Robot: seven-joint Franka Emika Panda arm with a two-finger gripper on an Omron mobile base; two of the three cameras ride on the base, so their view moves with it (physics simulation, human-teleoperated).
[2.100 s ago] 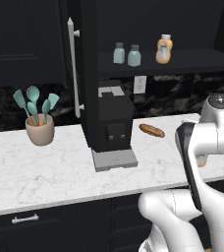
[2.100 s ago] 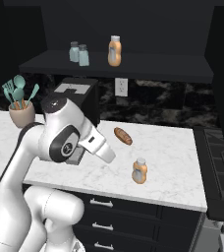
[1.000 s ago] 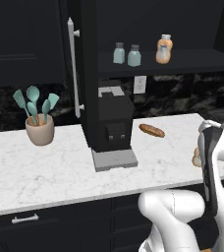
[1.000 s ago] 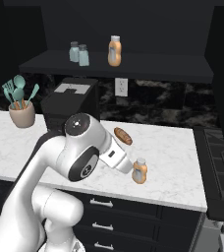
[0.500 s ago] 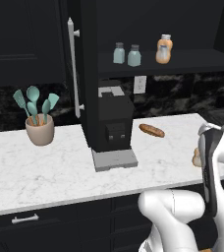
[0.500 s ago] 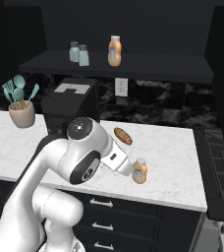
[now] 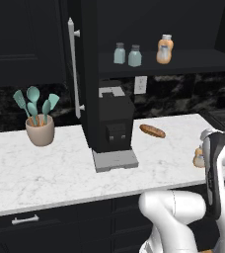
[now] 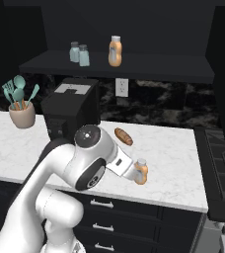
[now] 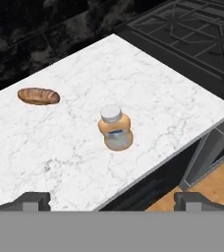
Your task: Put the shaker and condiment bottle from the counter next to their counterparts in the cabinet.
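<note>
the condiment bottle [image 9: 115, 129] stands upright on the counter [image 9: 148, 93] near its front edge, toward the right end beside the stove [image 9: 192, 29], with a small bread roll [image 9: 38, 96] lying farther back toward the wall. the hand view looks down on the bottle from above, and the gripper [image 9: 111, 201] hangs over it with its fingers spread wide, apart from the bottle. the right base view shows the arm's wrist partly covering the bottle; the left base view shows just a sliver of it [image 7: 199, 157] past the forearm. both base views show the cabinet [image 8: 119, 64] shelf with two shakers [image 8: 80, 54] side by side and an orange bottle [image 8: 115, 51] apart to their right.
</note>
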